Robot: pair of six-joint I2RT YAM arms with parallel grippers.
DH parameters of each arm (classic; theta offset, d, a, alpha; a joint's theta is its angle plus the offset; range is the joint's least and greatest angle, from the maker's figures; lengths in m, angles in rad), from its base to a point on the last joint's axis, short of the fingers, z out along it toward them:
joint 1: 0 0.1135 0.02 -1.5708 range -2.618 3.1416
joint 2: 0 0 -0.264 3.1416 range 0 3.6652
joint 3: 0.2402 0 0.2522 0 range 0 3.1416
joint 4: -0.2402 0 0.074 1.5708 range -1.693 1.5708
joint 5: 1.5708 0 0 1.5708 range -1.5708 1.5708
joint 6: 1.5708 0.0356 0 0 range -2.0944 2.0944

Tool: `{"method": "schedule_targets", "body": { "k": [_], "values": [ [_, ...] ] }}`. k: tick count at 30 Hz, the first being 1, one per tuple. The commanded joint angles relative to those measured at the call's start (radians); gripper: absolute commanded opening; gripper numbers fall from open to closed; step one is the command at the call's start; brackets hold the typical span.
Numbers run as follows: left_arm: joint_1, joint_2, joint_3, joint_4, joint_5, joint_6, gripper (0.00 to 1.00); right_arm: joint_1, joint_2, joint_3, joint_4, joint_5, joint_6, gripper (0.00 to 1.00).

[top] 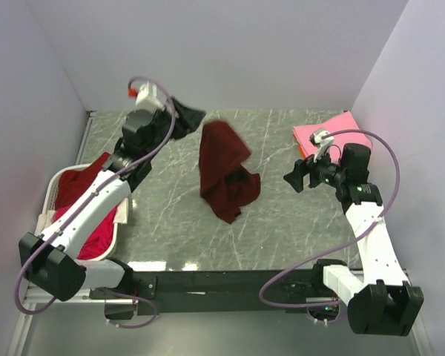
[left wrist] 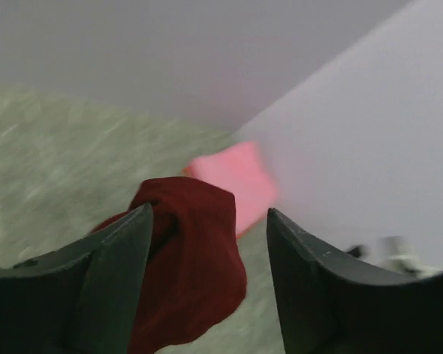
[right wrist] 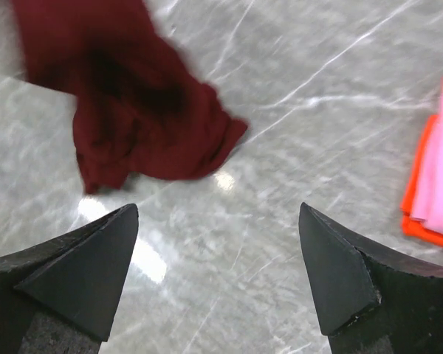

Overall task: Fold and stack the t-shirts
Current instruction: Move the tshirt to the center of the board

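A large dark maroon t-shirt (top: pixel 224 172) is falling onto the middle of the table, its far end blurred. It also shows in the left wrist view (left wrist: pixel 196 273) and the right wrist view (right wrist: pixel 133 96). A pink t-shirt (top: pixel 330 133) lies folded on an orange one (right wrist: pixel 421 192) at the back right. My left gripper (top: pixel 184 119) is open and empty near the back wall, left of the maroon shirt; in its wrist view (left wrist: pixel 209 210) the shirt is beyond the jaws. My right gripper (top: pixel 297 178) is open and empty, right of the shirt, over bare table in its wrist view (right wrist: pixel 218 210).
A white plastic basket (top: pixel 50 194) stands at the left edge, holding magenta and red cloth (top: pixel 96 230). Walls close the table at the back and on both sides. The table (top: pixel 282 222) is grey marble.
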Motion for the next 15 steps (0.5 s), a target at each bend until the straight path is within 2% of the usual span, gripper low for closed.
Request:
{"method": "schedule_targets", "body": {
  "k": [1, 3, 6, 7, 10, 11, 12, 14, 15],
  "values": [
    [0.139, -0.056, -0.203, -0.019, -0.071, -0.110, 0.74, -0.002, 0.053, 0.062, -0.108, -0.091, -0.136, 0.95],
    [0.278, -0.074, -0.330, -0.012, -0.021, -0.118, 0.81, -0.001, 0.101, 0.068, -0.162, -0.190, -0.212, 0.93],
    [0.355, -0.100, -0.387, -0.034, 0.053, -0.063, 0.85, 0.011, 0.153, 0.067, -0.228, -0.234, -0.324, 0.90],
    [0.355, -0.105, -0.388, -0.079, 0.073, -0.001, 0.85, 0.020, 0.166, 0.059, -0.234, -0.228, -0.356, 0.90],
    [0.352, -0.111, -0.407, -0.065, 0.226, 0.140, 0.85, 0.048, 0.225, 0.055, -0.243, -0.185, -0.419, 0.90],
    [0.349, -0.087, -0.407, -0.055, 0.398, 0.174, 0.86, 0.068, 0.266, 0.059, -0.260, -0.178, -0.454, 0.90],
    [0.316, -0.067, -0.385, -0.079, 0.441, 0.207, 0.86, 0.095, 0.290, 0.068, -0.279, -0.159, -0.491, 0.88],
    [0.242, 0.001, -0.337, -0.191, 0.438, 0.314, 0.86, 0.161, 0.363, 0.111, -0.312, -0.120, -0.542, 0.84],
    [0.157, 0.022, -0.299, -0.212, 0.422, 0.348, 0.86, 0.180, 0.389, 0.130, -0.319, -0.102, -0.537, 0.84]
  ]
}}
